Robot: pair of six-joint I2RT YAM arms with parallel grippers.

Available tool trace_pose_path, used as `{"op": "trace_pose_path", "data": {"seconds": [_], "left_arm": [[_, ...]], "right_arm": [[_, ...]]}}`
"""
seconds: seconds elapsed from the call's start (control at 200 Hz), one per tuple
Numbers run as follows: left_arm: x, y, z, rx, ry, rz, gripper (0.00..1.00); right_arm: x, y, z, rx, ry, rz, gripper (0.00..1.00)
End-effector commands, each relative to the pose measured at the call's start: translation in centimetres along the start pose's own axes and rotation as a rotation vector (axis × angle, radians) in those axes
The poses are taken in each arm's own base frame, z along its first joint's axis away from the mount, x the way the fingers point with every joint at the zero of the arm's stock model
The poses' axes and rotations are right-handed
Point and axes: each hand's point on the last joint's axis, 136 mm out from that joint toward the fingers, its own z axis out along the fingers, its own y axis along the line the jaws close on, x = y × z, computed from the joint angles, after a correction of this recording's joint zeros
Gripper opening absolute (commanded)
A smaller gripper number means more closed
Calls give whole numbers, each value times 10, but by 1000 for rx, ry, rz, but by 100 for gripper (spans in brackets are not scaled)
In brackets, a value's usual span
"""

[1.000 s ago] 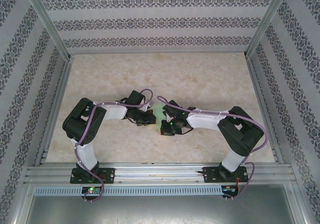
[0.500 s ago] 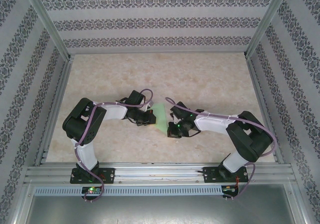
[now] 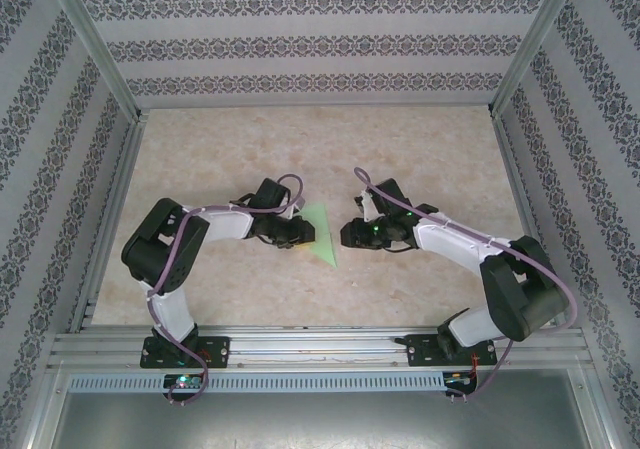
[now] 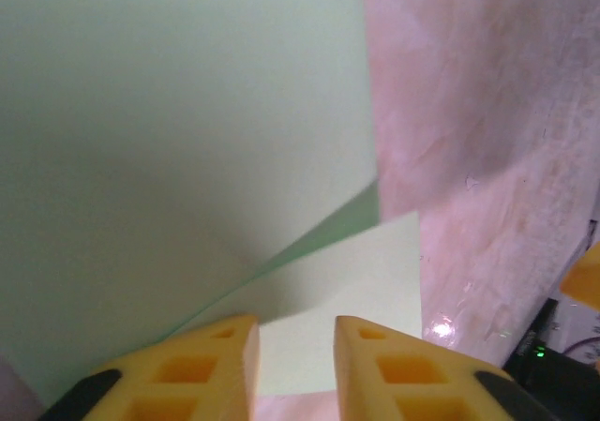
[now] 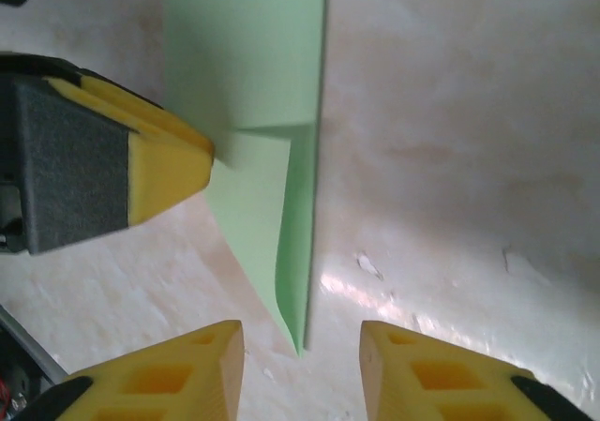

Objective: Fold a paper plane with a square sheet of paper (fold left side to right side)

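The light-green sheet of paper [image 3: 322, 239] lies on the table between the arms, folded into a slim pointed shape with its tip toward the near edge. My left gripper [image 3: 303, 231] sits at its left edge. In the left wrist view the yellow fingers [image 4: 211, 369] are parted, and the paper [image 4: 187, 112] lies flat beneath the left gripper [image 4: 295, 365], one folded flap lifting slightly. My right gripper [image 3: 348, 234] is just right of the paper, apart from it. In the right wrist view the right gripper [image 5: 302, 365] is open, and the paper's [image 5: 253, 65] tip points toward the gap.
The beige marbled tabletop [image 3: 400, 149] is bounded by patterned walls [image 3: 320, 44] at the back and sides. An aluminium rail [image 3: 320, 344] carrying both arm bases runs along the near edge. The left gripper's finger [image 5: 141, 158] shows in the right wrist view.
The right arm has pulled back to the right, off the paper. Both grippers have gone from shut to parted. The paper now lies mostly uncovered as a pointed shape.
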Motion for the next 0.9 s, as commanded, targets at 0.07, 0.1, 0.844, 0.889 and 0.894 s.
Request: {"op": "trace_pose_path", "data": {"seconds": [0.07,0.1,0.844,0.889,0.894], "left_arm": [[-26,-12,-40,-46,-140,73,36],[-29,-11,-45,-47,-158,66,36],[-38,26,-59,-20,-245,-86,48],[-38,26,-58,-20,-242,-86,49],[-38,26,-58,-19,-243,-87,49]], "right_arm": [[-19,26,15,-119,-7,-165,43],[-19,29,19,-128,0,-176,43],[-22,17,46,-45,1,-164,50],[-22,15,45,-41,-1,-164,51],[-22,15,46,-40,1,-164,52]]}}
